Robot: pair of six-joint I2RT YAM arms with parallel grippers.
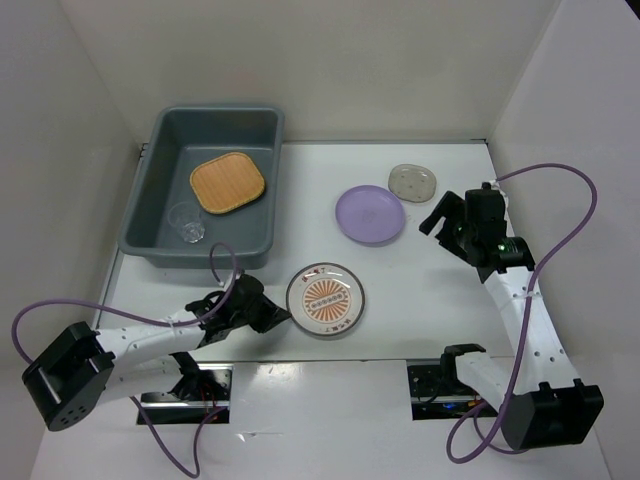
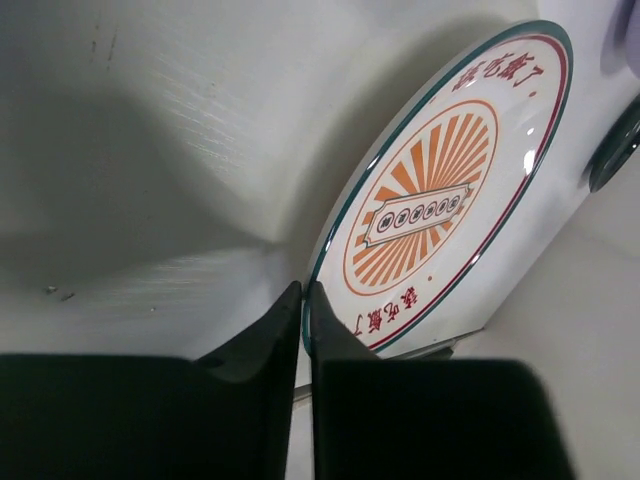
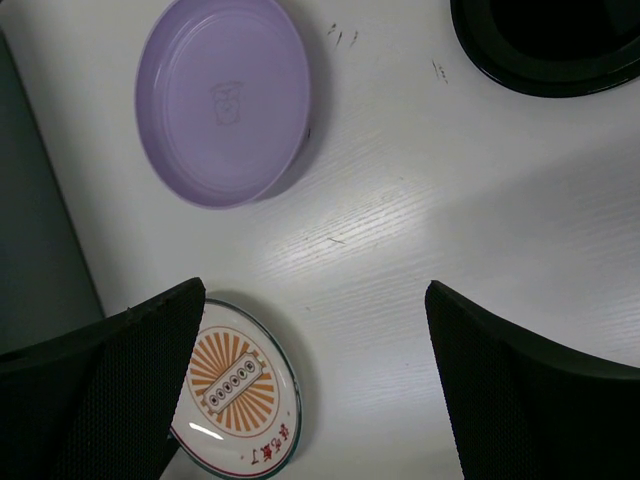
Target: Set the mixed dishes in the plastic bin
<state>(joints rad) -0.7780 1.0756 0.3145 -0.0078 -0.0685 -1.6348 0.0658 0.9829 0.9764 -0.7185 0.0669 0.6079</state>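
Note:
The grey-blue plastic bin (image 1: 150, 215) stands at the back left and holds the tan woven plate (image 1: 227, 182) and the clear glass cup (image 1: 187, 222). The orange-and-white patterned plate (image 1: 325, 300) lies at the front centre. My left gripper (image 1: 276, 316) is shut on its near-left rim, which passes between the fingers in the left wrist view (image 2: 304, 295). The lavender plate (image 1: 370, 214) and the translucent dish (image 1: 412, 182) lie right of the bin. My right gripper (image 1: 441, 214) is open and empty above the table (image 3: 315, 300). The black dish (image 3: 545, 45) shows only in the right wrist view.
White walls close in the table at the back and on both sides. The bin's wall shows at the left edge of the right wrist view (image 3: 30, 200). Purple cables loop off both arms. Two openings sit at the table's near edge by the arm bases.

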